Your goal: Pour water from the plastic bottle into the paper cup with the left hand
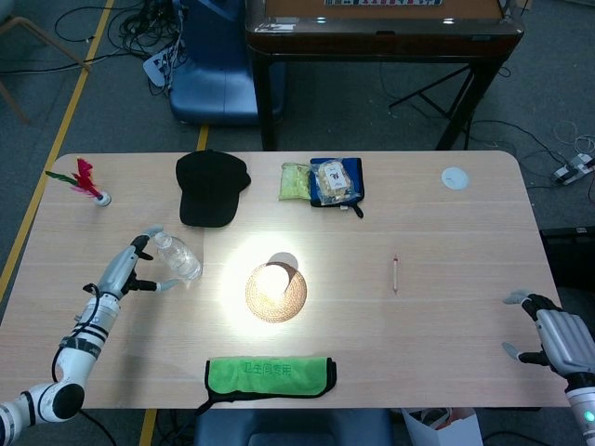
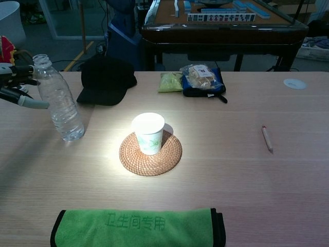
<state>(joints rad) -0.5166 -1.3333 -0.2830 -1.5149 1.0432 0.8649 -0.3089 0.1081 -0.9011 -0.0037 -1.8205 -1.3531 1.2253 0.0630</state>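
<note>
While fingers [image 1: 149, 234] spread empty, left hand [image 1: 130, 268] flanks plastic bottle [image 2: 58, 100], near edge.

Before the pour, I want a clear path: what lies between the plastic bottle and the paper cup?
Only bare table; the chest view shows nothing between plastic bottle and paper cup.

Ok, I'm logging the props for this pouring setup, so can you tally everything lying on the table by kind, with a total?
Plastic bottle: 1
Paper cup: 1
Woven coaster: 1
Black cap: 1
Green cloth: 1
Snack packets: 2
Pencil: 1
White disc: 1
Feather shuttlecock: 1
Blue pouch: 1
Total: 11
</note>
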